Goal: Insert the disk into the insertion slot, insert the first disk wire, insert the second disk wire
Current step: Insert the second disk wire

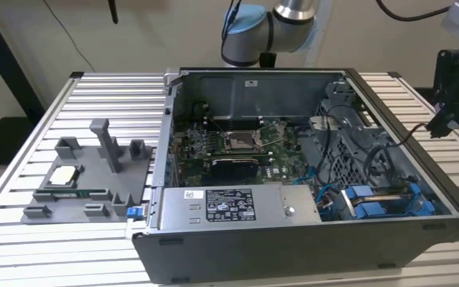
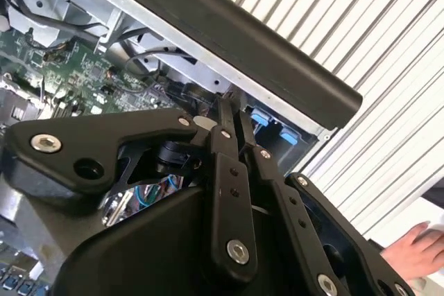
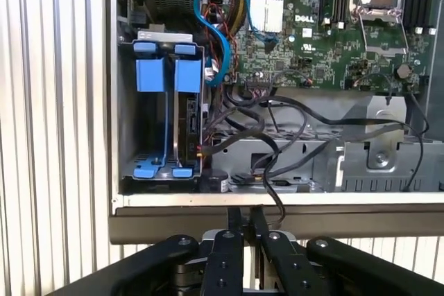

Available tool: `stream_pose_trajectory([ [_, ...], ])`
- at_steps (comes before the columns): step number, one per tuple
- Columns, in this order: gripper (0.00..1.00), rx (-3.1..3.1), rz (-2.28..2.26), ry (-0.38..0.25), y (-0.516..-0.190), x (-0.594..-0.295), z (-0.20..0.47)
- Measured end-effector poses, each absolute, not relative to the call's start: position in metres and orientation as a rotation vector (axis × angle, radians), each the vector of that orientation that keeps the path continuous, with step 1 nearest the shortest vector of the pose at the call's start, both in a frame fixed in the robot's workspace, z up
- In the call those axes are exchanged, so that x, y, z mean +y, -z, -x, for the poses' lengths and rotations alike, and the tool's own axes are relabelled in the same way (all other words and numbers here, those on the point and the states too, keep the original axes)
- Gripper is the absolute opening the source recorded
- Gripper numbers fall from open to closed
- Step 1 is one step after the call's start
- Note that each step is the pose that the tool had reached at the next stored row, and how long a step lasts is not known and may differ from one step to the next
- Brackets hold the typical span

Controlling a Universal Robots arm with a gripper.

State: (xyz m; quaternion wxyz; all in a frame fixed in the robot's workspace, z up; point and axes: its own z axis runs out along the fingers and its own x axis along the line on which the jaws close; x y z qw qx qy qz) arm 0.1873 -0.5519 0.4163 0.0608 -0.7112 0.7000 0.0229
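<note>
Fingers (image 3: pixel 235 218) nearly shut, holding a black wire; gripper (image 3: pixel 244 218) hangs just outside the case wall (image 3: pixel 277 202), near the bay (image 3: pixel 123 136). Disk (image 3: pixel 188 77) w/ blue frame looks seated in the bay, so step 1 prob. done. Black wires (image 3: pixel 277 112) lie loose nearby; plugged or not, can't tell.

We see our arm (image 1: pixel 271 27) at the top of the exterior view: a silvery tube, a pale-blue joint cap and grey housing. In both wrist views our gripper (image 3: pixel 244 213) (image 2: pixel 232 110) is matt black, its flat jointed links studded with silver hex-socket screws (image 2: pixel 237 251).
</note>
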Motion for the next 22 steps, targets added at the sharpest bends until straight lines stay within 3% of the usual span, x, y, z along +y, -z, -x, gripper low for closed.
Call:
stream_pose_trajectory([
  [22,0.16,2.118,2.151,-0.069,-0.4246,-0.5519,-0.1831],
])
